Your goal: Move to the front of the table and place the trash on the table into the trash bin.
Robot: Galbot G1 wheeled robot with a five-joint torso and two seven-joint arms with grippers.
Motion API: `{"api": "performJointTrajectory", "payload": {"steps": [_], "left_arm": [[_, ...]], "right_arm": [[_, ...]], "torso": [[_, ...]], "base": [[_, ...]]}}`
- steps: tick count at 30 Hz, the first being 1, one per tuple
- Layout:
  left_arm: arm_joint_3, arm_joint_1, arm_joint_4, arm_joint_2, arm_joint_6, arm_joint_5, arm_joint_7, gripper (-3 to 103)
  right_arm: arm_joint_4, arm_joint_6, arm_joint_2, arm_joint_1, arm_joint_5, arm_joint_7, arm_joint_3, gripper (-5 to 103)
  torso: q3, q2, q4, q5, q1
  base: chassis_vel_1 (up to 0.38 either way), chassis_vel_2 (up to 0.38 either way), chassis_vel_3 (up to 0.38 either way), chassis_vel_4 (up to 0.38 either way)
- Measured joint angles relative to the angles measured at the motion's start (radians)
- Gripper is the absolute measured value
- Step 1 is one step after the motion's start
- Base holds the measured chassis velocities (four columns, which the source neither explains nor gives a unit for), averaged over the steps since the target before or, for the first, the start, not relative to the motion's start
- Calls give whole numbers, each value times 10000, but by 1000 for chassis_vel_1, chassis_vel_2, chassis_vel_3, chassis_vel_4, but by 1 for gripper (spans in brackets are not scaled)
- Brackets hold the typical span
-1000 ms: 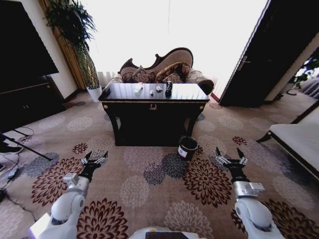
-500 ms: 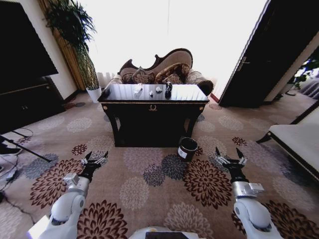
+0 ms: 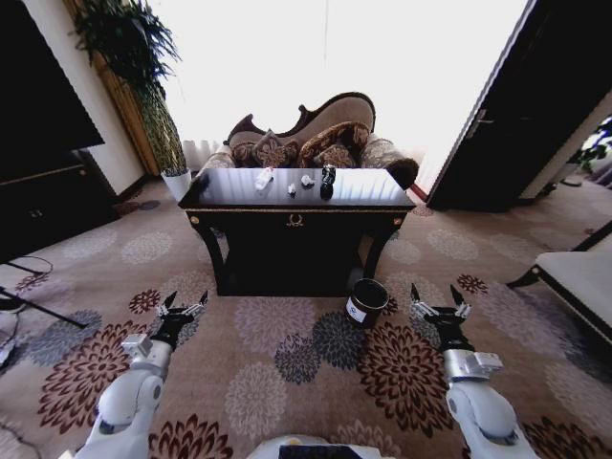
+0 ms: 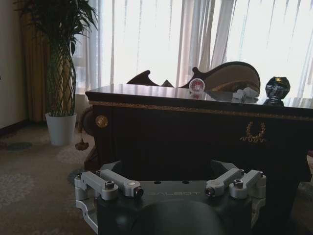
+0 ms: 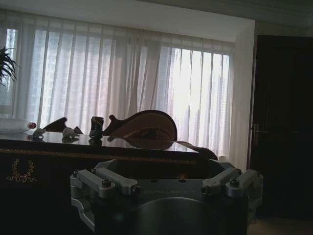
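The dark glossy table [image 3: 373, 188] stands ahead on the carpet. On its top lie the trash: a clear bottle [image 3: 264, 178], small white paper balls [image 3: 307, 181] and a black-and-silver lump [image 3: 328, 175]. The trash bin [image 3: 366, 302] stands on the floor by the table's front right leg. My left gripper [image 3: 185, 306] and right gripper [image 3: 435, 296] hang low over the carpet, both open and empty, short of the table. The left wrist view shows the table front [image 4: 195, 127], the bottle [image 4: 196, 85] and the lump [image 4: 277, 88]. In the right wrist view the bottle [image 5: 14, 125] and lump [image 5: 96, 127] are seen.
A curved sofa [image 3: 316, 139] sits behind the table. A tall plant in a white pot [image 3: 177, 180] is at the back left, beside a dark cabinet [image 3: 48, 191]. A dark door [image 3: 535, 115] and a white-cushioned bench [image 3: 574, 277] are on the right. Cables [image 3: 19, 296] lie at the left.
The whole view has shifted: the camera has come closer to the table, and the table and bin look larger and nearer. Both arms keep the same pose, grippers open.
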Motion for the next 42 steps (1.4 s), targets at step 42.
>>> {"api": "performJointTrajectory", "payload": {"steps": [42], "left_arm": [[-3, 58, 17, 32, -23, 40, 58, 100]], "right_arm": [[-143, 204, 192, 96, 58, 53, -203, 100]], "torso": [[0, 0, 4, 3, -2]], "base": [[-83, 91, 92, -82]]}}
